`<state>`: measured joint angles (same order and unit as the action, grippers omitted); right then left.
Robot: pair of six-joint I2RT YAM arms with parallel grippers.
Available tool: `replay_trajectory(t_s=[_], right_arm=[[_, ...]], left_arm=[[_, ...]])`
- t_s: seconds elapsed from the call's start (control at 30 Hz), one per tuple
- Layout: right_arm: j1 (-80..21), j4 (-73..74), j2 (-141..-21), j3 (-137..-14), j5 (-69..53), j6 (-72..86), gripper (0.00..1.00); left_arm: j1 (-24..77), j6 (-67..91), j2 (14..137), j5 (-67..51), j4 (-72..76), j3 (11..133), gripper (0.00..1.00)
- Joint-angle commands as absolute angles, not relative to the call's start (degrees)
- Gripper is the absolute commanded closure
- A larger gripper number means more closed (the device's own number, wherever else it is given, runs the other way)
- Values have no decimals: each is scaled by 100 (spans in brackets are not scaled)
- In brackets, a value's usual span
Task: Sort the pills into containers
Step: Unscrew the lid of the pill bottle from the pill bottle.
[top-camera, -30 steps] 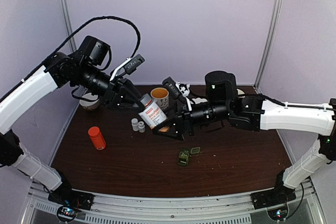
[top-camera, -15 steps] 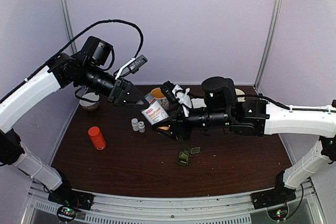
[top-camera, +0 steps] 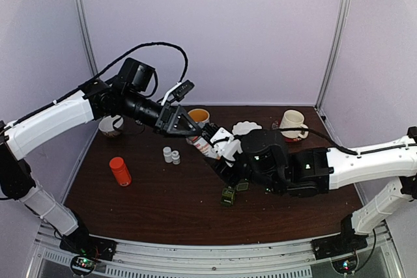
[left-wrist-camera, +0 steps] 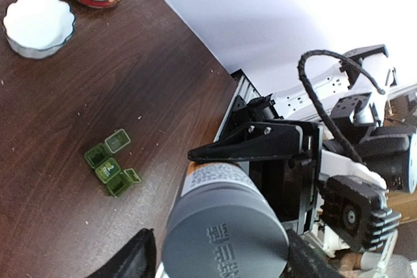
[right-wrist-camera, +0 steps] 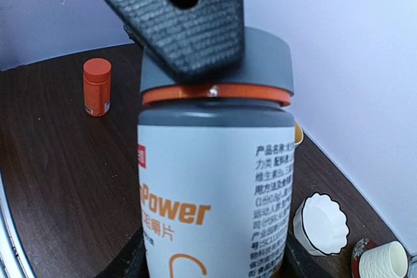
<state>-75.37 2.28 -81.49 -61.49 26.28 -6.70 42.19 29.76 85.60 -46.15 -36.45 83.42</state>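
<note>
A white pill bottle (top-camera: 201,143) with a grey cap and an orange ring hangs tilted above the table's middle. My right gripper (top-camera: 215,149) is shut on its labelled body (right-wrist-camera: 215,193). My left gripper (top-camera: 187,128) stands open around the grey cap (left-wrist-camera: 225,236), with a thin gap at one finger. One left finger (right-wrist-camera: 189,24) lies across the cap in the right wrist view. The containers, a small dark-green pill box (top-camera: 229,194) with open lids, lie on the table below the right arm and show again as the green box (left-wrist-camera: 109,164). The pills are out of view.
An orange bottle (top-camera: 119,170) stands at the left, with two small white vials (top-camera: 171,155) beside it. A yellow mug (top-camera: 198,118), a white scalloped dish (top-camera: 246,127) and a white mug on a red saucer (top-camera: 292,124) line the back. A bowl (top-camera: 111,125) sits far left.
Both arms have carried the bottle to the right and lower. My right gripper closed on the bottle's body. My left gripper has widened around the cap.
</note>
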Motion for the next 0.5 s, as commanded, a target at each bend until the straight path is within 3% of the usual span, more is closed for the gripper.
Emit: replay_trajectory(t_s=[0.0,0.1,0.47], right_arm=[[-7579,-190,-7693,-6075,2441,-677,82],[-7532,-132,-7548,-6029,1954,-471,82],[-6790,343,-7367,-6199,-1305,445,83]], left_arm=[[3857,2914,7928,-4309,-2859,8078,24],[3708,2737,7421,-4404,-1948,7490,4],[3612,-88,5805,-5148,148,5630,2]])
